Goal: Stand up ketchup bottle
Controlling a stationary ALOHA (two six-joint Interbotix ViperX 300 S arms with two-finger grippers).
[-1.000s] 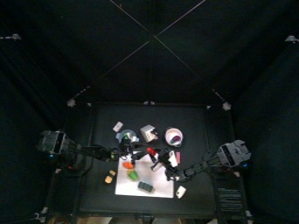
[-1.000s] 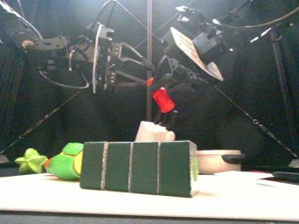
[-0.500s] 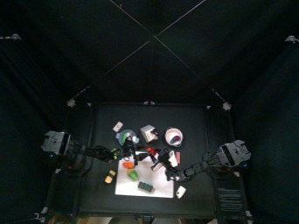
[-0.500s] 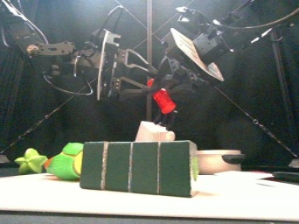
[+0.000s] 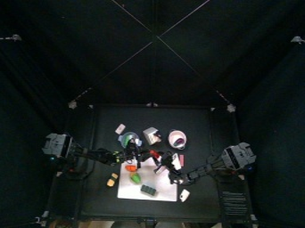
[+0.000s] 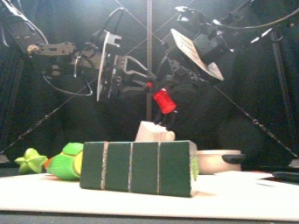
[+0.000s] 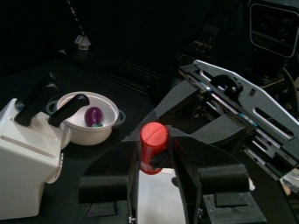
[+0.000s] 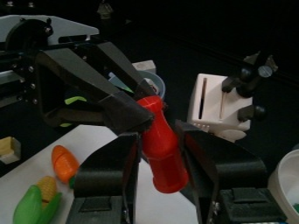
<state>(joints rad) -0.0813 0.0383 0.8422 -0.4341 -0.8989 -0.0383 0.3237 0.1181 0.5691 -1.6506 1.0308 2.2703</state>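
Observation:
The ketchup bottle (image 6: 165,100) is small and red, and hangs tilted high above the table. My right gripper (image 6: 167,86) is shut on it; in the right wrist view the bottle (image 8: 162,147) lies between my right gripper's (image 8: 163,166) jaws. My left gripper (image 6: 124,77) is shut on the bottle too. In the left wrist view the bottle's red end (image 7: 152,135) sits between my left gripper's (image 7: 152,159) closed jaws. In the top view the bottle (image 5: 155,158) is over the table's middle.
A dark green ribbed box (image 6: 138,168) stands at the table's front, with a green toy (image 6: 65,161) to its left and a white bowl (image 6: 219,160) to its right. A white bowl holding a purple piece (image 7: 90,114) and a white block (image 8: 222,109) stand behind.
My left gripper has barely moved at the bottle, its jaws now shut on the bottle's end. The right gripper and bottle have stayed in place.

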